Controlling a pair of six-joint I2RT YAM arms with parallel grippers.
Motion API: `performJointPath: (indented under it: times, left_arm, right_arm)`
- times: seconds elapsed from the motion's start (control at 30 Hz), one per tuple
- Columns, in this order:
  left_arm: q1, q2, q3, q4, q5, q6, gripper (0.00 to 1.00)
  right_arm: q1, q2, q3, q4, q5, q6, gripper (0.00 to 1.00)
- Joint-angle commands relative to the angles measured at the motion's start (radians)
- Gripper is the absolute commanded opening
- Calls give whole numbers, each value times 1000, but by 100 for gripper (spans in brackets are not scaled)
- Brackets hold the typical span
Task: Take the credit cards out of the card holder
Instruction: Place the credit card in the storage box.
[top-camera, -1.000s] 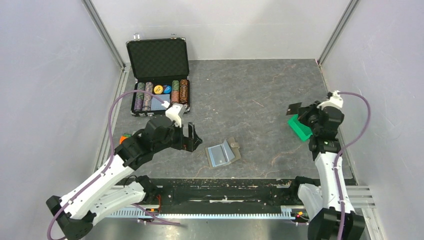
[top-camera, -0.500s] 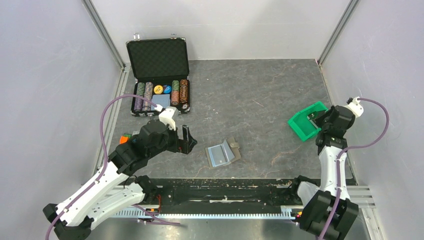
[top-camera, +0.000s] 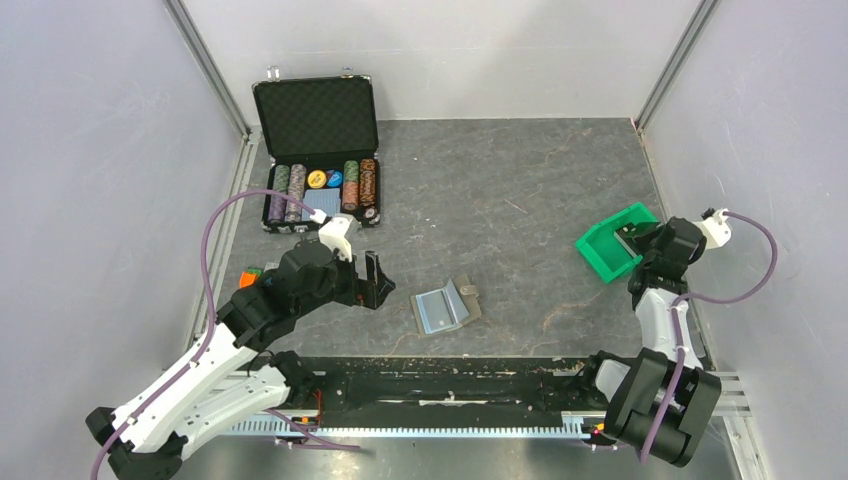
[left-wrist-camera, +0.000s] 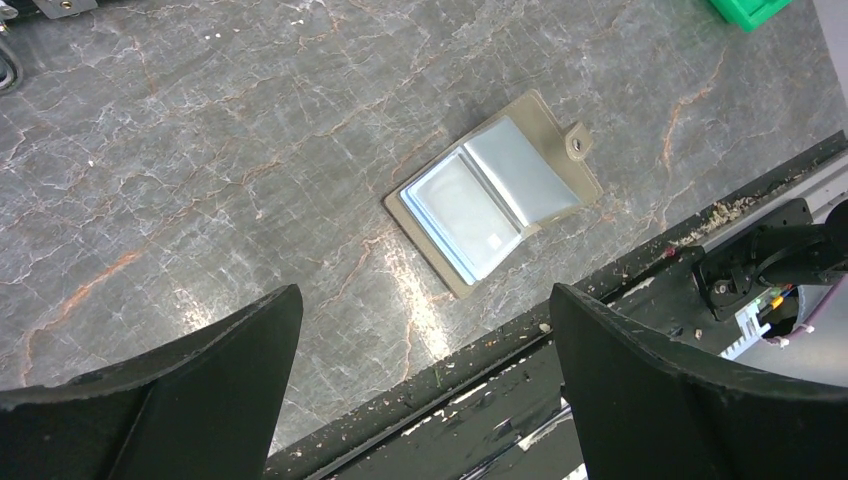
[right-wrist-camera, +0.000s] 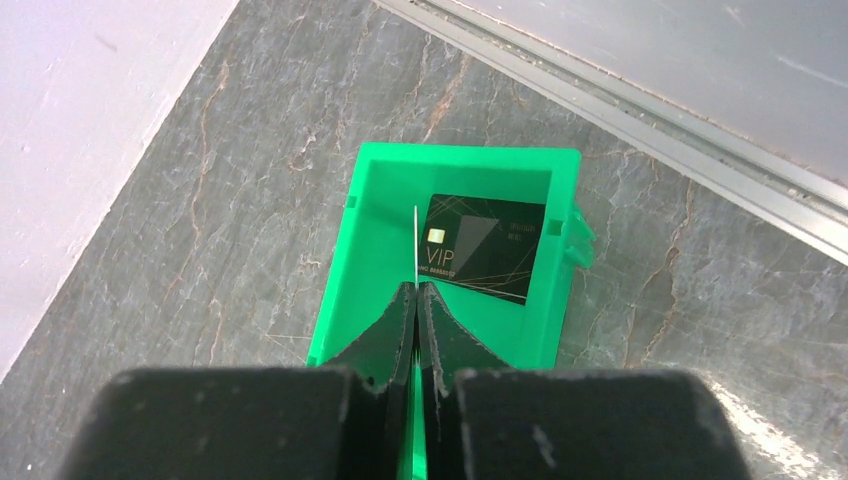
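One card holder (top-camera: 446, 307); black card (right-wrist-camera: 485, 248) in bin (right-wrist-camera: 450, 156), second card (right-wrist-camera: 415, 240) in right hand (right-wrist-camera: 416, 289).

card holder (top-camera: 446, 306), bin (top-camera: 598, 258), case (top-camera: 316, 118) on table (top-camera: 500, 180)

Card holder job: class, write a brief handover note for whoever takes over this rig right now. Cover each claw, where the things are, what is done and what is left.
Left claw: open, empty, hovering beside the card holder, not touching it.
Right claw: shut on a thin card, held edge-on over the green bin.
Things: the card holder lies open on the table, showing two pale-blue panels. A black VIP card lies in the bin.
Done: one card binned.
Left: release the held card, then pull out any cards in the holder. How many remain cannot be told.
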Motion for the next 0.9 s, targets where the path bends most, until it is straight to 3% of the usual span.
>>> performJointPath:
  times: [0.0,0.33,0.87]
  left_arm:
    - [-2,-11,0,3,10,33,100]
    - [-2,-11,1,3,12,38,100]
    - [-2,-17,0,7,11,41,100]
  right_arm:
    - [-5,18,-57,166,-1,79,0]
    - [-5,96,-133,343,6,155,0]
    - [-5,181,-140,441,28,194,0]
